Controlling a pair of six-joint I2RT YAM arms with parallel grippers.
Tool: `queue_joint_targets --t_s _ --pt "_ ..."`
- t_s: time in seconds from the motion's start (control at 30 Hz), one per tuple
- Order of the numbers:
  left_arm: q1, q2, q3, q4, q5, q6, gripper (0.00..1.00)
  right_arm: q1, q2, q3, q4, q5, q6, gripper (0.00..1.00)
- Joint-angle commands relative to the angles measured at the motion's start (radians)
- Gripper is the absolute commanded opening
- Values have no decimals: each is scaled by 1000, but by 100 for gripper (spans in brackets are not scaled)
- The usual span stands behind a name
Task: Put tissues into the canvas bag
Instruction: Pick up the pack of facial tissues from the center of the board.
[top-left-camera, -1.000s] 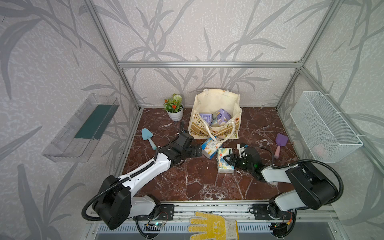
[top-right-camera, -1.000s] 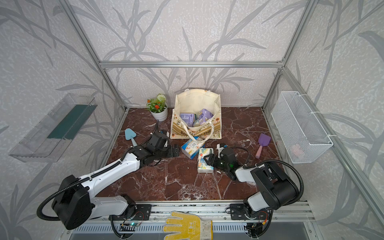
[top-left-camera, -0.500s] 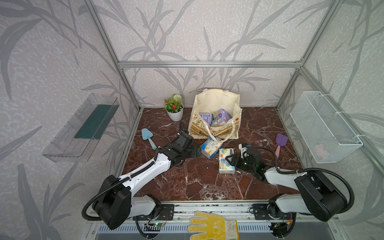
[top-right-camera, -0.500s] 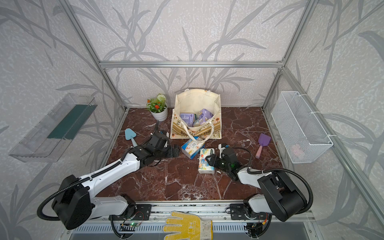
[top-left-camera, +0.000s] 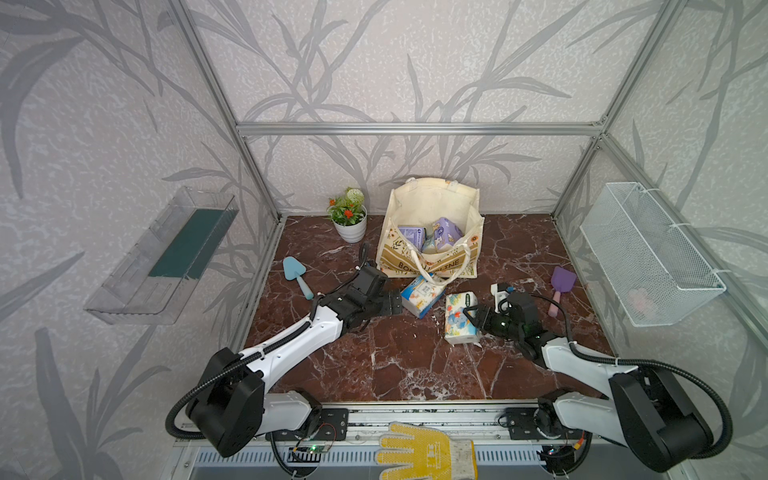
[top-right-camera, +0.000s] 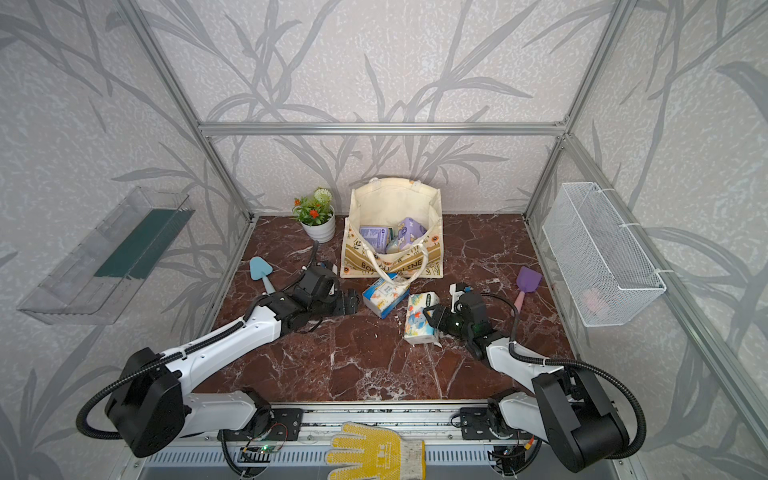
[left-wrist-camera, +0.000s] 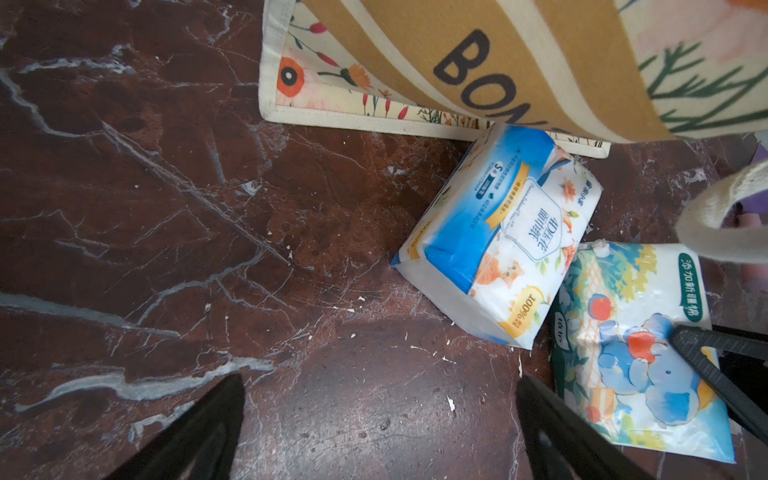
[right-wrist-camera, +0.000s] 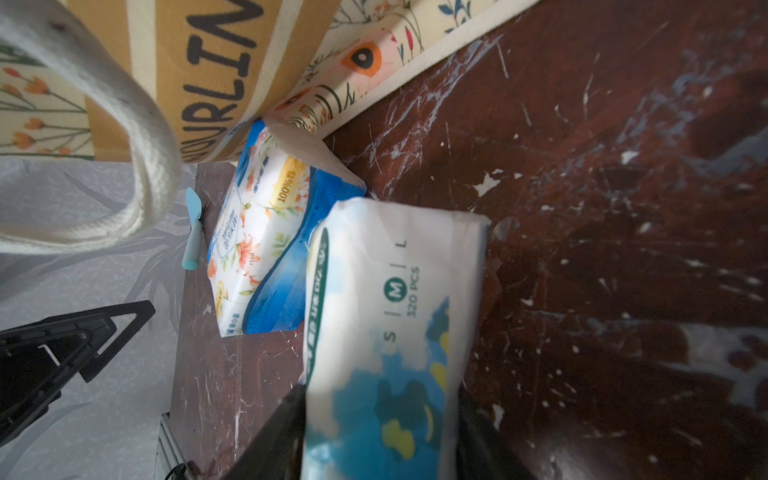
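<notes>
The elephant pack (top-left-camera: 457, 320), a soft brick of tissues in glossy white plastic wrap printed with a blue cartoon elephant, red apples and a green label, lies on the dark red marble table (top-left-camera: 395, 365) in front of the cream canvas bag (top-left-camera: 432, 199) with the tan striped band. Its long axis runs from the table's front edge toward the bag. The green-labelled end points at the bag and the printed face is up. In the right wrist view its white side panel carries the letters S, M, L and "320 PCS".

The right gripper (top-left-camera: 471, 316) meets this pack from its right long side, crosswise to the axis. One black finger (left-wrist-camera: 706, 353) lies on the printed face beside the elephant. In the right wrist view a finger presses each broad face with no gap showing, so the jaws, about half spread, are clamped across the pack's thickness. Whether the gripped edge is off the table I cannot tell.

The blue-and-white pack (top-left-camera: 422, 293), printed with orange flowers, lies just left of the elephant pack. Its long axis is diagonal, and its far end is against the bag's bottom front edge, under the hanging white handle loop (top-left-camera: 436, 270).

The left gripper (top-left-camera: 395, 300) sits near that pack's left end. Its jaws are spread wide and empty, with bare marble between the fingers (left-wrist-camera: 199, 432).

Two purple packs (top-left-camera: 446, 230) stand inside the bag.
</notes>
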Motion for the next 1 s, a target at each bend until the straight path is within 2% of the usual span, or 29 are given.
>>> queue_joint_targets --t_s 0.0,0.37,0.77,0.97 --pt "-3 10 -6 6 -29 -16 99 -4 12 -8 2 -39 -9 48" --pt "-3 7 -6 2 -42 -20 99 -17 -43 -14 -23 -21 -9 42" --pt "-2 29 -7 -1 -78 -13 99 -192 -198 5 -161 -139 -45 41" --pt "3 41 -6 2 -85 -16 99 -319 -273 5 -176 -233 -16 41"
